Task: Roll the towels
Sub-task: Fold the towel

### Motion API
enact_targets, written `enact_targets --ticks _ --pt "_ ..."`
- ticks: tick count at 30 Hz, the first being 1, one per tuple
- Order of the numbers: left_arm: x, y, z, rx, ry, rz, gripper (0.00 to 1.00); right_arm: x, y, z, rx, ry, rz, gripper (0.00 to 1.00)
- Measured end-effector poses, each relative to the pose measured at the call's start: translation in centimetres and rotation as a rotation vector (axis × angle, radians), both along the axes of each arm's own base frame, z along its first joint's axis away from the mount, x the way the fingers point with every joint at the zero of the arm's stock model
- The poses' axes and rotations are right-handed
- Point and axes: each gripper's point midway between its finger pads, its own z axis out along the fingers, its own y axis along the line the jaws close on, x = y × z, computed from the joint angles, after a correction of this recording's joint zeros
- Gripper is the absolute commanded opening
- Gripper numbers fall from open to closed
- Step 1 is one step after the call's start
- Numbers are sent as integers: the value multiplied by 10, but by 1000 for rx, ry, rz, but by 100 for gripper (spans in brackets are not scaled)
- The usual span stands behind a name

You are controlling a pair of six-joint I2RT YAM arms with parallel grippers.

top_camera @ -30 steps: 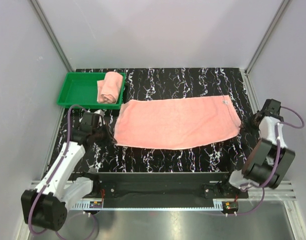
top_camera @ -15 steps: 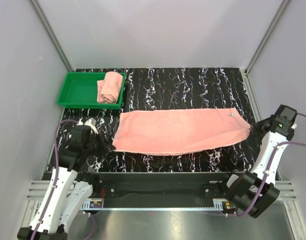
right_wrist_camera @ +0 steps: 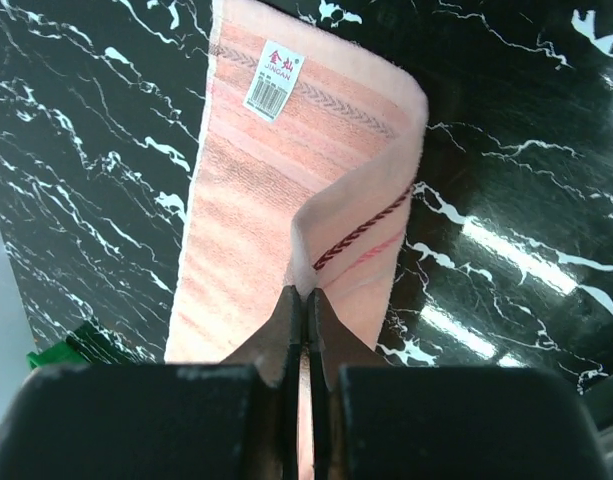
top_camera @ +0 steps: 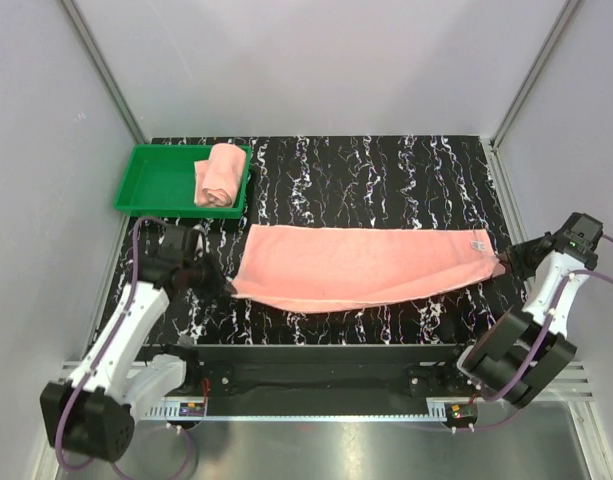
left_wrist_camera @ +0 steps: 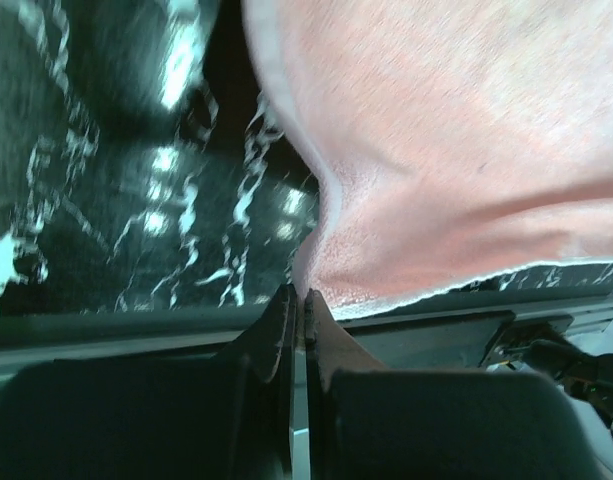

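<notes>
Left gripper [left_wrist_camera: 298, 295]: fingers squeezed tight together, pinching the near-left corner of the spread-out towel [top_camera: 356, 265]. On the left wrist cam the terry cloth bunches into a little peak right where the tips bite it, then fans out wide and pink above that. The near edge runs off to the right with a thin pale hem.

Right gripper [right_wrist_camera: 306, 292]: same deal, fingers clamped onto the towel's right end. The cloth is pulled up into a tent at the pinch, so the hem folds over and you can see a dark red stitched line [right_wrist_camera: 361, 235] running along the fold. Past that are the faint woven stripes, and the white label [right_wrist_camera: 276, 75] with a barcode sits flat near the far corner.

From the top cam the towel is stretched lengthwise, left to right, between the two grippers on the black marble-look table [top_camera: 386, 170]. The far edge looks pretty straight, while the near edge bows toward the arms around the middle. The whole thing sits in the near half of the table.

The other towel, the rolled towel [top_camera: 218, 175], is already in a roll inside the green tray [top_camera: 151, 182] at the far-left corner of the table. It's snug against the tray's right wall, and the rest of the tray floor is bare. The tray is close to the flat towel's far-left corner but not touching it.
</notes>
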Motion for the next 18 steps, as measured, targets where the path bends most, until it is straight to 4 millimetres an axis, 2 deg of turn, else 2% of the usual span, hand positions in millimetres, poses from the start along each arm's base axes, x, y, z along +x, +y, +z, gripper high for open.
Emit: enact_targets --ticks 3,8,11,18 --pt "34 -5 12 11 -24 -12 0 12 -1 -8 28 17 23 0" --pt "90 -12 17 37 -20 -37 0 35 -4 -13 31 15 56 0" --pt "119 -15 10 54 -1 -52 0 48 -6 -19 45 24 63 0" --pt "167 -18 -6 85 40 -84 0 73 -14 -37 73 58 70 0"
